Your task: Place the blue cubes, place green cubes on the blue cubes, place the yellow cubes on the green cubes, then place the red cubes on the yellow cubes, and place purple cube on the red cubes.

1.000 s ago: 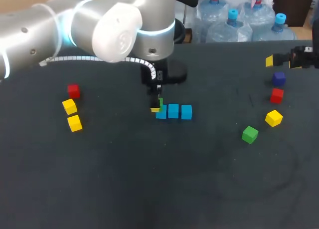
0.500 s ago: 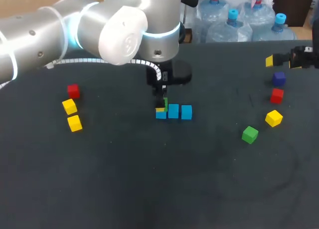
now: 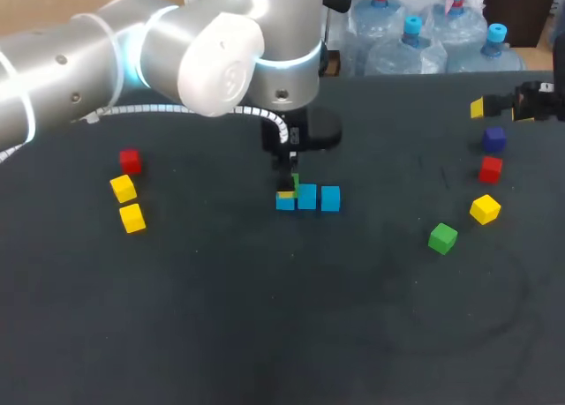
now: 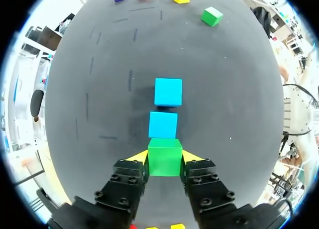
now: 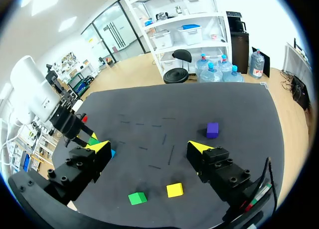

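Three blue cubes lie in a row mid-table: (image 3: 285, 203), (image 3: 307, 196), (image 3: 330, 198). My left gripper (image 3: 287, 190) is shut on a green cube (image 4: 164, 156) directly over the leftmost one, which the wrist view hides. Ahead of its fingers lie the other two blue cubes (image 4: 163, 124) (image 4: 168, 92). A second green cube (image 3: 442, 238) lies at the right with a yellow cube (image 3: 485, 208), a red cube (image 3: 491, 168) and the purple cube (image 3: 493, 138). My right gripper (image 3: 496, 109) (image 5: 149, 148) is open and empty above the far right edge.
A red cube (image 3: 130, 161) and two yellow cubes (image 3: 123, 188) (image 3: 132, 217) lie at the left. My left arm's big elbow (image 3: 221, 52) hangs over the table's back left. Dark tabletop (image 3: 282, 317) stretches along the front.
My left gripper has moved slightly right with the green cube, coming over the leftmost blue cube. The right arm has stayed put.
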Robot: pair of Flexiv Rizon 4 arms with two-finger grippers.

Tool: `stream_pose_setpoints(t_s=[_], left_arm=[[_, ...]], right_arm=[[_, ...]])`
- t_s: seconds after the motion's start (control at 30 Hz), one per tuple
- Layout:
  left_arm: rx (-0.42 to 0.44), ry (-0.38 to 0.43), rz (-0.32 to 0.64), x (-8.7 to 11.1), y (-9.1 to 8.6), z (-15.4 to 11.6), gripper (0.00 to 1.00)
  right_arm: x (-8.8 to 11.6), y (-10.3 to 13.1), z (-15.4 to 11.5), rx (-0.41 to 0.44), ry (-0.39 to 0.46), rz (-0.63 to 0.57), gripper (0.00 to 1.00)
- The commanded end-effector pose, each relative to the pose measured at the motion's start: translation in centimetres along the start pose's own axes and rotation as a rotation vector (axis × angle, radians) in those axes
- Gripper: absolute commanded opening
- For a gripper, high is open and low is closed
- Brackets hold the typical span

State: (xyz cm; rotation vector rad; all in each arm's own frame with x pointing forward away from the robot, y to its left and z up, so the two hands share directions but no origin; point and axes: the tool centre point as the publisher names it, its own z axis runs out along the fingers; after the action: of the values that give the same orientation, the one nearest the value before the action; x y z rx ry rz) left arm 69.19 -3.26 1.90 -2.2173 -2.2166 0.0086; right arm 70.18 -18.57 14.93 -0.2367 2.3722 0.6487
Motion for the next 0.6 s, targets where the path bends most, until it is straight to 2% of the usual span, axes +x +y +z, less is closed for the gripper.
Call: stream_pose_setpoints(t_s=[0.03,0.6], left_arm=[[0.003,0.005,0.001,-0.28,0.28,0.07,0.0],[0.003,0.008,0.002,-0.62,0.52,0.22,0.0]], right_arm=[[0.02,0.03,-0.06,0.002,0.0,0.0,1.0],[0.02,0.03,-0.06,0.002,0.0,0.0,1.0]])
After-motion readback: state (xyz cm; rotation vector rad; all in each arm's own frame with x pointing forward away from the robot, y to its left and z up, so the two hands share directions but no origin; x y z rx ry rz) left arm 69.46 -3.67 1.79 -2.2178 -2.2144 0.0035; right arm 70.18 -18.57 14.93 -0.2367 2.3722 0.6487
